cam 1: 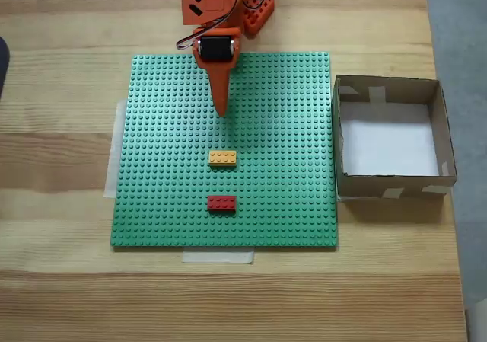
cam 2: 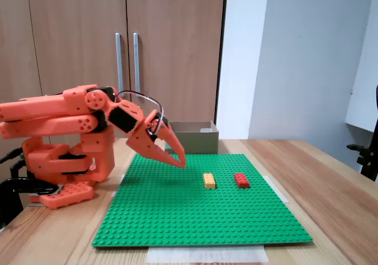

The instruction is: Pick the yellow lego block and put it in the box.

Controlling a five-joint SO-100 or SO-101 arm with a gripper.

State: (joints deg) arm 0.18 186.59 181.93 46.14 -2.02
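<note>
The yellow lego block (cam 1: 222, 158) (cam 2: 209, 180) lies flat on the green studded baseplate (cam 1: 167, 205) (cam 2: 177, 218), near its middle. My orange gripper (cam 1: 222, 112) (cam 2: 180, 163) hangs a little above the plate, short of the block and apart from it, its tips pointing down toward the plate. Its jaws are together and nothing is held. The box (cam 1: 393, 183) (cam 2: 204, 138), brown cardboard with a white floor and pale tape on its rim, stands beside the plate's right edge in a fixed view and behind the plate in the other.
A red brick (cam 1: 221, 202) (cam 2: 241, 180) of the same size lies on the plate just beyond the yellow one, away from the arm. The arm's base (cam 1: 255, 11) (cam 2: 65, 176) sits at the plate's edge. Bare wooden table (cam 1: 61, 281) surrounds the plate.
</note>
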